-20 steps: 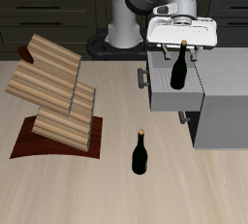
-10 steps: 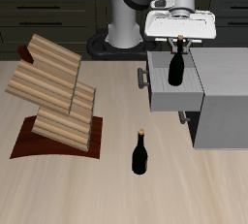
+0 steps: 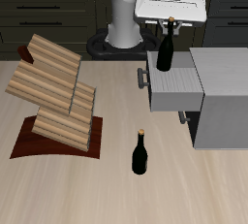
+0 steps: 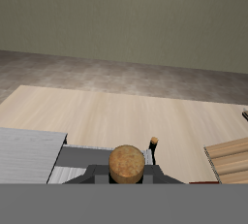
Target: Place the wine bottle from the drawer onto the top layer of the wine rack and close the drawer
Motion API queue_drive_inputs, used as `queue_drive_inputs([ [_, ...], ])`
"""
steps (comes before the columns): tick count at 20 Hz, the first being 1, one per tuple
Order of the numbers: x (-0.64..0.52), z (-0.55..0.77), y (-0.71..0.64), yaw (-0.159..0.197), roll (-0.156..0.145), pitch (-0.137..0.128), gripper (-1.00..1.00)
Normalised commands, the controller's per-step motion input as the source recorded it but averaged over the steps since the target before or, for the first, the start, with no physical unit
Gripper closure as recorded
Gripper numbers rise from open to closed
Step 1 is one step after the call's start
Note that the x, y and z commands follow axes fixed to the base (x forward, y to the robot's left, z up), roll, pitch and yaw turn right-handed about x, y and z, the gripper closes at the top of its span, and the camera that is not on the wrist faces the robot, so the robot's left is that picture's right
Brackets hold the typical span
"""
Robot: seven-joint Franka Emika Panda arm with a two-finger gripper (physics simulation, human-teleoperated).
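One camera looks down from high up in front at the whole table (image 3: 116, 194). The other looks out at a slant from the gripper. Both see the standing bottle (image 3: 139, 153) and the wine rack (image 3: 53, 92).

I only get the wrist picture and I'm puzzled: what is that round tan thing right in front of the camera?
Observer: The cork of a dark bottle, hanging upright from the jaws over the open drawer.
Operator: So is the drawer not shut?
Observer: No, it stands pulled out of the grey cabinet.
Operator: And the little bottle I see on the table?
Observer: A twin, standing alone nearer the table's front edge, between the rack and the cabinet.
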Motion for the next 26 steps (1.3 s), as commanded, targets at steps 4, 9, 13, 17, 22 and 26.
queue_drive_inputs([
  [4, -0.27, 0.37, -0.25, -0.028, -0.039, -0.042, 1.0],
  [9, -0.24, 0.36, -0.3, -0.111, -0.059, -0.026, 1.0],
  [13, -0.09, 0.13, -0.19, -0.121, -0.004, 0.024, 1.0],
  [17, -0.19, 0.16, -0.24, -0.178, 0.042, 0.054, 1.0],
  [22, -0.2, 0.11, -0.13, -0.198, 0.001, 0.041, 1.0],
  [26, -0.1, 0.02, -0.09, -0.196, 0.011, 0.022, 1.0],
])
